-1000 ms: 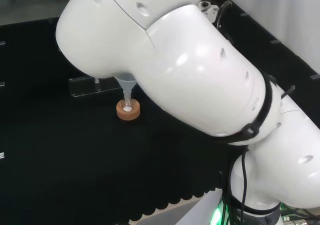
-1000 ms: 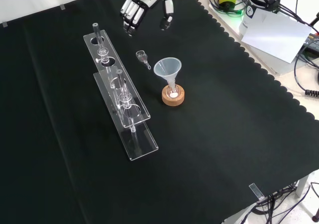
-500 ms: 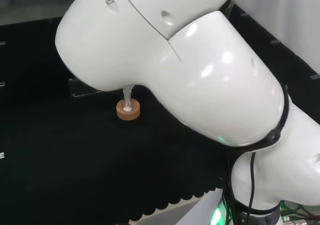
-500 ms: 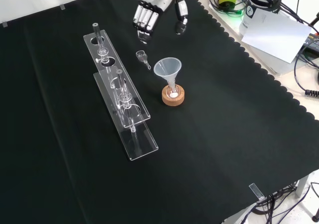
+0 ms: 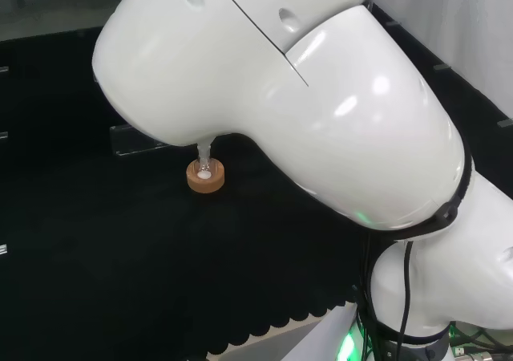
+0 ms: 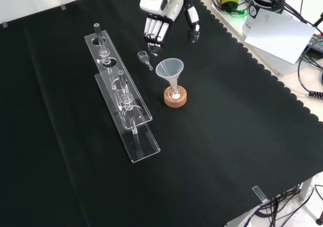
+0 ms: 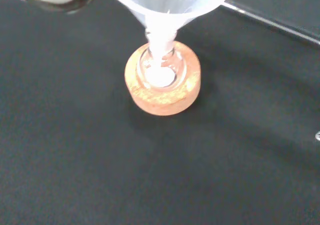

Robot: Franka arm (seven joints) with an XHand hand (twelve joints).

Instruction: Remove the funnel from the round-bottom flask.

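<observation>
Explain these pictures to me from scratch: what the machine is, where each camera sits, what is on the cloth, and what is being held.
The machine is one white robot arm ending in a black and white hand with fingers and a thumb. The head view looks over the arm from behind, so its big white links block much of the bench. The front view looks down on the black cloth; the hand enters from the top, fingers straight, holding nothing. The wrist view looks past the palm at what lies below. On the cloth stands a clear plastic funnel set in a small round-bottom glass flask on a cork ring stand. To the left in the front view is a clear plastic tube rack, with a small glass piece between it and the funnel.
</observation>
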